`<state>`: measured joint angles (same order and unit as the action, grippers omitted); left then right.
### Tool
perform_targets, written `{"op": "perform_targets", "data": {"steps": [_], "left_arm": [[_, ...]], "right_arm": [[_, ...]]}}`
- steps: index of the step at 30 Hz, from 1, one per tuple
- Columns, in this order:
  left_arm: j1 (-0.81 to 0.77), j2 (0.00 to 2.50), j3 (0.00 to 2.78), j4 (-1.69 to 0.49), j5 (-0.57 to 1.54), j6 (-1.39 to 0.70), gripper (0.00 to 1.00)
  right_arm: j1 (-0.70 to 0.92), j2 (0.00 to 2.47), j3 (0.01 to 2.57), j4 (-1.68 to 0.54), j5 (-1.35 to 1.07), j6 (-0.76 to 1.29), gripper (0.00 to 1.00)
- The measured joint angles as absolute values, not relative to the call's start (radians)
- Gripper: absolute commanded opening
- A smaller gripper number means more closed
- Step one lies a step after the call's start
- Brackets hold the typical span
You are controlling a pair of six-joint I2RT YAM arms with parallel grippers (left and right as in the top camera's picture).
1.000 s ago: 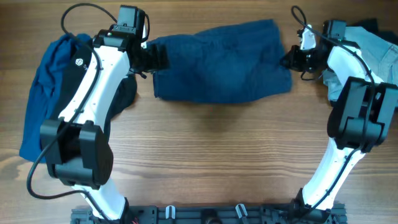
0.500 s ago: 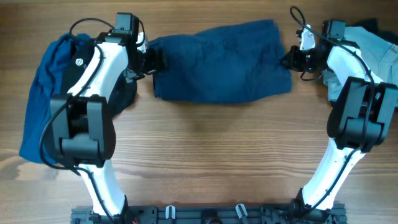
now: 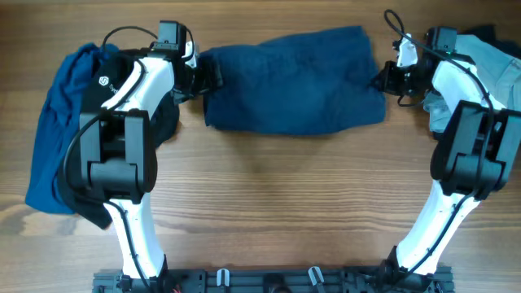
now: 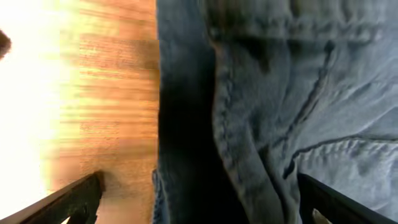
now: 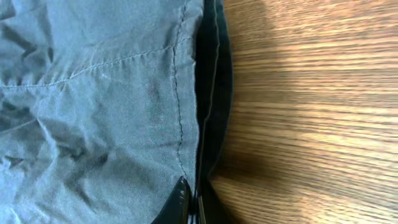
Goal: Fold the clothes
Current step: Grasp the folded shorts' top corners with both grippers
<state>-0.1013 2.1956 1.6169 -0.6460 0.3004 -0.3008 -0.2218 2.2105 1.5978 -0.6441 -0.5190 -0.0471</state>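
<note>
table: bare wood point(image 3: 277, 203) | far right edge: pale blue-grey cloth point(image 3: 496, 63), bunched, on table

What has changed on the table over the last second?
The elbow of the left arm swung inward; its open left gripper came down to the edge of the navy shorts. The shorts slid slightly toward the right gripper, which stayed shut on their hem. Nothing else moved.

Shorts point(image 3: 293, 80) on table point(image 3: 269, 203), garment heap point(image 3: 49, 130) to their left, denim point(image 3: 492, 61) to their right
</note>
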Motion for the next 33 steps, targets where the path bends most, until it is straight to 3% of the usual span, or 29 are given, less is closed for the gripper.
{"op": "perform_targets", "data": {"steps": [3,9,16,33], "left_arm": [[-0.101,2.198,1.617,-0.636,0.329,-0.302,0.88],[-0.107,2.215,1.617,-0.630,0.380,-0.298,0.64],[-0.126,2.241,1.621,-0.627,0.387,-0.303,0.06],[0.010,2.217,1.622,-0.733,0.435,-0.282,0.04]], "right_arm": [[-0.222,2.210,1.598,-0.643,-0.516,-0.047,0.04],[-0.221,2.210,1.598,-0.641,-0.515,-0.047,0.04],[-0.222,2.210,1.598,-0.638,-0.515,-0.047,0.04],[-0.155,2.210,1.598,-0.643,-0.550,-0.039,0.04]]}}
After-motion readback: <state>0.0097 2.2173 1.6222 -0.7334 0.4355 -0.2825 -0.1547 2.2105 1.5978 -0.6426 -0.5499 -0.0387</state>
